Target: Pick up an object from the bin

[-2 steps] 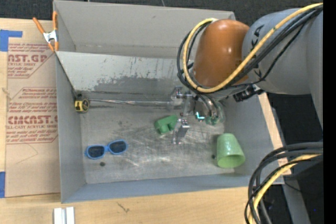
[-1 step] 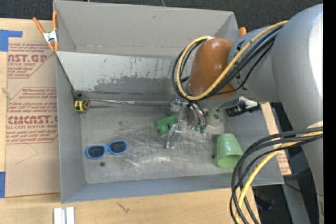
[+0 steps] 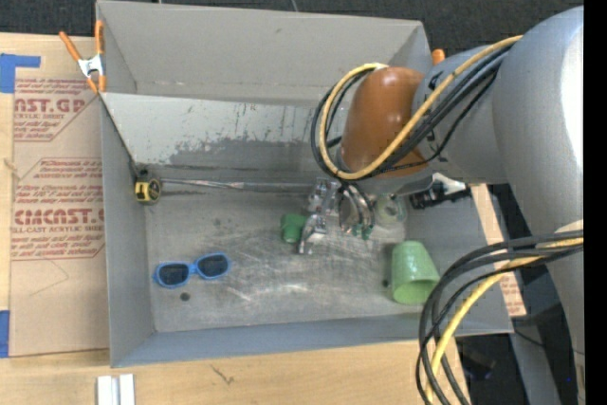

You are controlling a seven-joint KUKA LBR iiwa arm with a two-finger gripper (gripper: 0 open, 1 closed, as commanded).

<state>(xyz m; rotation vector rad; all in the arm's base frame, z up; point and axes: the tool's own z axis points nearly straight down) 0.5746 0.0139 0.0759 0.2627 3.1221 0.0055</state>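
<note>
The gripper [image 3: 327,228] sits low in the middle of the bin [image 3: 256,294], just beside a small green block [image 3: 293,228]. I cannot tell whether it is open or closed. The block looks light, rigid and probably plastic, so gripping across its flat sides seems best.

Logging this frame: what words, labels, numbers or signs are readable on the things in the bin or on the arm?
None can be read.
Blue sunglasses, green cup, small green piece beside the hand, arm: no marking seen.
Small yellow and black thing in the bin, at the view's left: too small to tell.
</note>
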